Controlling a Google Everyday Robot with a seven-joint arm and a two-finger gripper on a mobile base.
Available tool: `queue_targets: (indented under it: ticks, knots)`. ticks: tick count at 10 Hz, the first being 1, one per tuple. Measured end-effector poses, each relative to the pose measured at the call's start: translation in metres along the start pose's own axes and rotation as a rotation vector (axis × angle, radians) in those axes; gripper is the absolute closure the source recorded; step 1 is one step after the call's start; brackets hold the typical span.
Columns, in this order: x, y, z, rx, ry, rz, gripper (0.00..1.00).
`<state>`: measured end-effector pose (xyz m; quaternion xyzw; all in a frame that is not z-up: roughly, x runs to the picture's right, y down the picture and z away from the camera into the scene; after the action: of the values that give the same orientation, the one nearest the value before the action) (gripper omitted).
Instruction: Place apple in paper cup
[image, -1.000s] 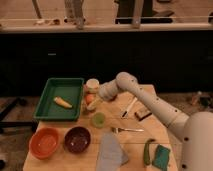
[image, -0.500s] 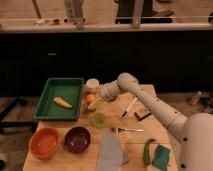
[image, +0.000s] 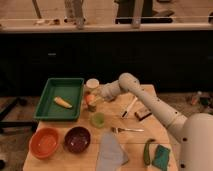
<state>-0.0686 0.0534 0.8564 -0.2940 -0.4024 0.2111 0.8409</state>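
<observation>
**A:** Your pincer is down low over the table, right at the apple; whether it is open or closed on the fruit, I cannot tell.

**B:** Agreed; the apple sits on the table just in front of the paper cup, not inside it; the cup stands upright beside the far corner of the green tray.

**A:** Working outward; a yellow elongated item lies in that tray; a small green cup stands near the apple, on the camera side.

**B:** Under your arm, a white utensil and a dark block; a fork lies nearer the camera.

**A:** Along the front edge: an orange bowl; a dark bowl beside it; a grey cloth; a long green item; a teal sponge.
</observation>
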Motion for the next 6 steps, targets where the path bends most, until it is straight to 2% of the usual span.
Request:
queue_targets:
  ticks: [3, 4, 6]
  knots:
    - [0.0020, 0.0003, -0.0005, -0.004, -0.002, 0.002, 0.92]
    - [0.0026, 0.0004, -0.0003, -0.005, -0.003, 0.003, 0.99]
    - [0.0037, 0.0010, -0.0004, -0.009, -0.003, 0.004, 1.00]
